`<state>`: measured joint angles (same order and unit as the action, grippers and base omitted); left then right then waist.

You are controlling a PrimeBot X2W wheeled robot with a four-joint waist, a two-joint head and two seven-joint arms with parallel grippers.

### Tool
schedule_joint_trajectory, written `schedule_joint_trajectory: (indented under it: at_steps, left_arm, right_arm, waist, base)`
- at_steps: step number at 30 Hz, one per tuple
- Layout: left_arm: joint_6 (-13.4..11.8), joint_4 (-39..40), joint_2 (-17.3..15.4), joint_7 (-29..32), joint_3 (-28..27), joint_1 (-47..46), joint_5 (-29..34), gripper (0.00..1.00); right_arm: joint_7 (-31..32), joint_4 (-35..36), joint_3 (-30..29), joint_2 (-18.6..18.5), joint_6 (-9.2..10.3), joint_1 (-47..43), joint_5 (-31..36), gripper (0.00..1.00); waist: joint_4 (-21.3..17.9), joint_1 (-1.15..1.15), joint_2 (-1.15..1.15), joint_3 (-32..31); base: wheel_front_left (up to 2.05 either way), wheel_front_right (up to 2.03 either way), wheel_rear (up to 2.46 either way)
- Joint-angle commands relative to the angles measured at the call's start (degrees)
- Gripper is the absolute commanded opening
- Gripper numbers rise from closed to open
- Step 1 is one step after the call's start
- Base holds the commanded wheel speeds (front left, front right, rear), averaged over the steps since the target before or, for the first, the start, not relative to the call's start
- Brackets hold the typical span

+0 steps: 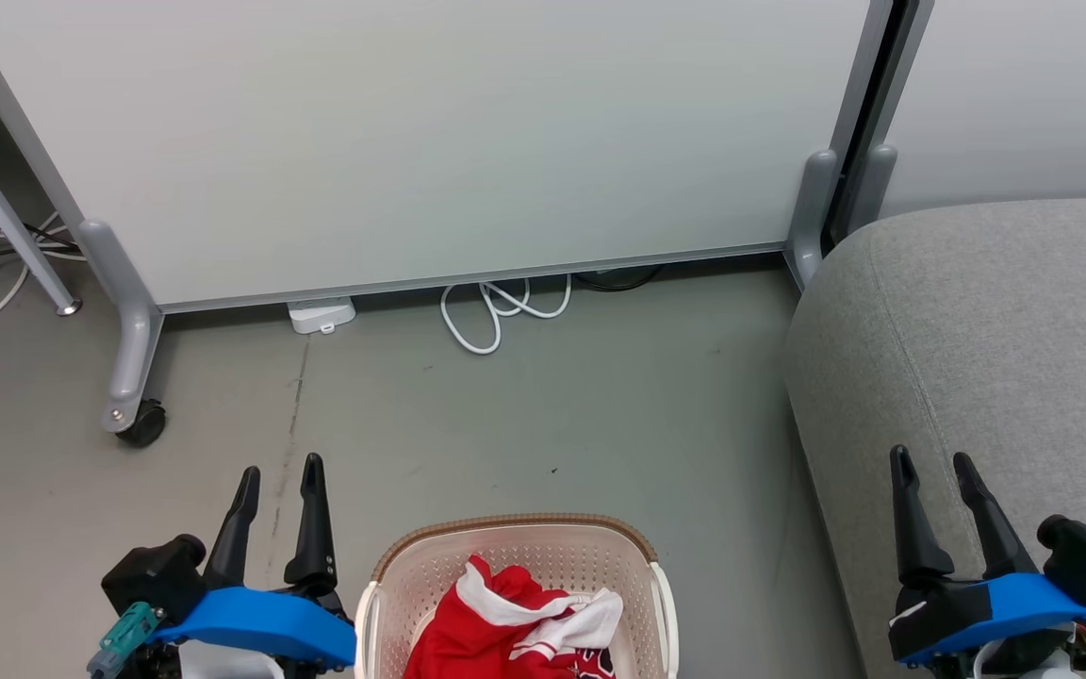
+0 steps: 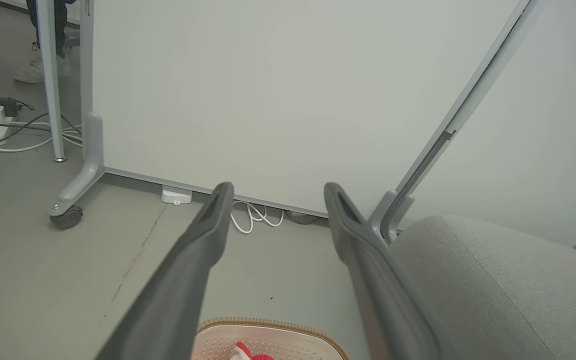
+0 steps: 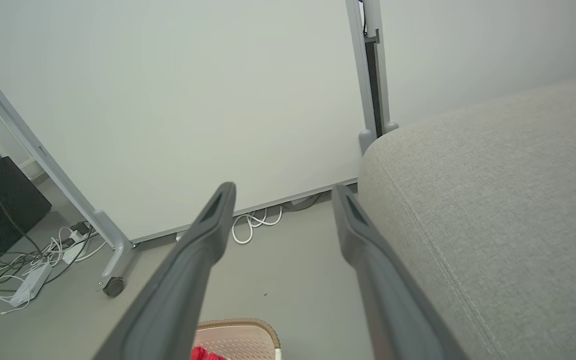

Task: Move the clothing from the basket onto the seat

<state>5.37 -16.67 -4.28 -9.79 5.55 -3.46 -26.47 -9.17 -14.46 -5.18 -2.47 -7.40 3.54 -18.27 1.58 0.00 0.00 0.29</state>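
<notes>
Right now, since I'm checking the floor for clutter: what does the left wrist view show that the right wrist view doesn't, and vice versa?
Left wrist view, not the right: a person's white shoe. Right wrist view, not the left: a black box on the floor. Both: the cream perforated plastic basket, red fabric clothing inside it, the light grey upholstered seat and a looped white cable.

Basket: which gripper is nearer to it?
Left. The left gripper hovers just left of the basket; the right gripper is farther off to its right, over the seat.
</notes>
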Motion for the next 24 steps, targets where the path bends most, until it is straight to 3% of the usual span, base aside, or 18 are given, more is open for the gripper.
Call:
schedule_joint_trajectory:
  at_steps: [1,24]
  left_arm:
    - [0.20,0.17,-0.28,-0.51,0.11,-1.27,1.29,1.00]
    - [0.86,-1.00,0.47,-3.33,0.56,-0.77,10.42,1.00]
  right_arm:
    - [-0.59,0.47,0.02,-0.45,-0.10,0.13,1.62,1.00]
    - [-3.16,-0.32,-0.37,-0.52,-0.13,-0.42,12.54,1.00]
  waist:
    - [0.03,0.00,0.00,-0.01]
    - [0.73,0.00,0.00,-0.45]
  base:
    - [0.00,0.00,0.00]
    - [0.00,0.00,0.00]
